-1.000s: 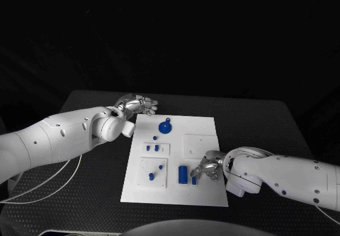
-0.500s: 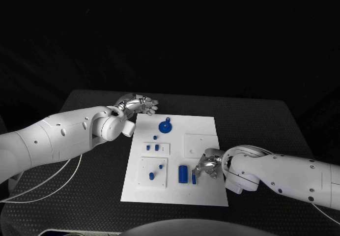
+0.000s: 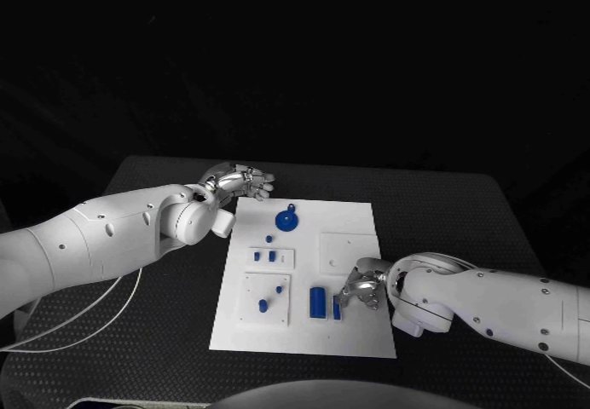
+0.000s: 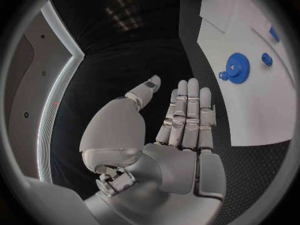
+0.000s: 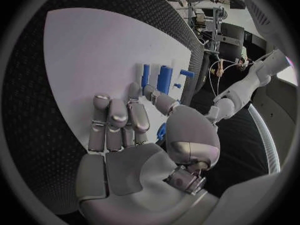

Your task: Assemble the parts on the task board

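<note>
My left hand (image 3: 242, 181) hovered above the black worktop (image 3: 147, 183) just off the far left corner of the task board (image 3: 350, 336), fingers (image 4: 187, 110) straight and laid side by side, thumb apart, holding nothing. On the white board, nearest that corner, lay a blue gear (image 3: 286, 221) with a small blue knob at its far edge. Nearer me sat a small raised plate carrying two short blue pegs (image 3: 264, 255). Nearer still, a square plate (image 3: 267, 299) held two more small blue parts (image 3: 262, 303). To the right of that plate stood a blue cylinder (image 3: 317, 300), and just beside it a narrower blue bar (image 3: 336, 312). A bare square plate (image 3: 345, 250) lay farther back on the right half of the board. My right hand (image 3: 361, 288) rested over the board's right side, just beside the bar and cylinder, its fingers (image 5: 119, 117) curled inward. From my right wrist a small blue piece (image 5: 161, 130) showed beside the thumb, but I could not tell whether I was pinching it or merely covering it.
</note>
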Tool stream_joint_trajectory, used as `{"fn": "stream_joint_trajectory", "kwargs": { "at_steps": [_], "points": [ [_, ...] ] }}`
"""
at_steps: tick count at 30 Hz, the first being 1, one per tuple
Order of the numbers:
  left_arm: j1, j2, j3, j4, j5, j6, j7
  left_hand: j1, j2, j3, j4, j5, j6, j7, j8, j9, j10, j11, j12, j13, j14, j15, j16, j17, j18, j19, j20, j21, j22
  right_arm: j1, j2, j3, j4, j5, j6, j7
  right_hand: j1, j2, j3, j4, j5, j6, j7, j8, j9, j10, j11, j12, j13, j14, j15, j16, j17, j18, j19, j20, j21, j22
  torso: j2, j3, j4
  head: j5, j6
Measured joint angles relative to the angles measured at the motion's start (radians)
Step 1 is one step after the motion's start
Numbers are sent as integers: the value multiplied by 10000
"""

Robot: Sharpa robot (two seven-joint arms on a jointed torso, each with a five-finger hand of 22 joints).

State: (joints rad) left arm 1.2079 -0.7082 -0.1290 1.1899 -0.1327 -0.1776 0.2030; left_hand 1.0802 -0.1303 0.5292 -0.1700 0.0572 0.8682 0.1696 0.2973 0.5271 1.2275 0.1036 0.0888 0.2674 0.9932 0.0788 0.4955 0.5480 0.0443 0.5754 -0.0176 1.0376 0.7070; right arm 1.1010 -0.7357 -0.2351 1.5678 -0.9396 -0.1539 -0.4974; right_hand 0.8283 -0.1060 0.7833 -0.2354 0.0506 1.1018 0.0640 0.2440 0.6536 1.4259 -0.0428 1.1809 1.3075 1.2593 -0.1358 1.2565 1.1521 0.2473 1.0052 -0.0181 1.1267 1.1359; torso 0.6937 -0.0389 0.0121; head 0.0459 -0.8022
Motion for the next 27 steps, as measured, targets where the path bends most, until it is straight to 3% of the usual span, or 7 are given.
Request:
{"fn": "stream_joint_trajectory", "kwargs": {
  "at_steps": [4, 8, 11, 17, 20, 23, 27],
  "points": [
    [0, 23, 0, -47, -1, 0, 0, 0, 0, 0, 0, 0, 0, 0, 0, 0, 0, 0, 0, -7, 0, 0, 0, 10, 0, 0, 0, 0, 0, 50, -193, -6, 19, 302, 90, 79, -696, -1183, -466, 466, 10, -143, 96, -34, -48, -203, 93, -257, 0, -57, 52, -75, -92, -10, -46, 46, 1, -59, -12, 0, -4, -27, 78],
    [0, 81, 0, -141, -1, 0, 8, 0, 0, 0, 0, 0, 0, 0, 0, 1, 0, 0, 0, -6, 0, 0, 0, 10, 0, 0, 0, 0, -1, 218, -338, 96, 8, 668, 140, 192, -1666, -1675, -1435, 841, 9, -605, 244, -258, -100, -528, 208, -593, -101, -273, 115, -115, -87, -34, -227, 108, -41, -97, -21, 1, -12, -78, 238],
    [-1, 125, 0, -248, 6, -1, 26, 0, 0, 0, 0, 0, 0, 0, 0, 1, 0, 0, 0, -6, 0, 0, 0, 9, 0, 0, 0, 0, -1, 402, -392, 287, -106, 888, 103, 371, -2272, -1506, -2434, 487, 9, -877, 290, -363, -77, -802, 237, -821, -187, -469, 112, -120, -42, 17, -466, 34, -124, -117, -27, 1, -23, -125, 403],
    [-5, 166, -7, -488, 58, -3, 70, 0, 0, -24, 24, 0, 0, 0, 13, 1, 0, 0, 0, -6, 0, 0, 0, 38, 0, 0, 0, -11, 12, 730, -359, 625, -1278, 1709, -143, 1391, -2249, -1462, -2595, 337, 9, -1239, 412, -544, -150, -915, 340, -930, -261, -560, 202, -153, -37, 60, -535, -2, -158, -175, -97, 10, -65, -236, 857],
    [-5, 163, -7, -593, 73, -3, 100, 0, 0, -24, 24, 0, 0, 0, 47, 1, 0, 0, 0, -6, 37, 36, -40, 55, -1, 0, 0, -40, 12, 795, -215, 742, -1998, 2257, -237, 2109, -2053, -1091, -2698, 41, 38, -1265, 436, -545, -162, -966, 390, -945, -281, -595, 237, -153, -37, 59, -536, -1, -162, -175, -169, 25, -81, -267, 1062],
    [28, 194, -6, -826, 90, -3, 144, 0, 0, -24, 24, 0, 26, -26, 89, 2, 0, 0, 14, -5, 37, 37, -40, 83, -4, 0, 0, -39, 24, 851, 109, 986, -2991, 3033, -330, 3190, -1640, -425, -2829, -433, 283, -1309, 446, -545, -180, -1322, 399, -1499, -584, -716, 286, -273, -47, 40, -698, 54, -232, -196, -286, 54, -97, -292, 1330],
    [76, 316, 3, -1232, 132, 3, 239, 0, 0, -24, 24, 0, 73, -73, 99, 2, 0, 0, 41, -5, 37, 37, -80, 108, -5, 0, 0, -39, 35, 875, 796, 1245, -4409, 3931, -374, 4449, -890, 224, -3175, -529, 239, -1386, 491, -564, -269, -2102, 486, -2354, -1124, -1370, 398, -926, -393, 5, -1441, 401, -695, -356, -454, 90, -105, -316, 1681]
  ]
}}
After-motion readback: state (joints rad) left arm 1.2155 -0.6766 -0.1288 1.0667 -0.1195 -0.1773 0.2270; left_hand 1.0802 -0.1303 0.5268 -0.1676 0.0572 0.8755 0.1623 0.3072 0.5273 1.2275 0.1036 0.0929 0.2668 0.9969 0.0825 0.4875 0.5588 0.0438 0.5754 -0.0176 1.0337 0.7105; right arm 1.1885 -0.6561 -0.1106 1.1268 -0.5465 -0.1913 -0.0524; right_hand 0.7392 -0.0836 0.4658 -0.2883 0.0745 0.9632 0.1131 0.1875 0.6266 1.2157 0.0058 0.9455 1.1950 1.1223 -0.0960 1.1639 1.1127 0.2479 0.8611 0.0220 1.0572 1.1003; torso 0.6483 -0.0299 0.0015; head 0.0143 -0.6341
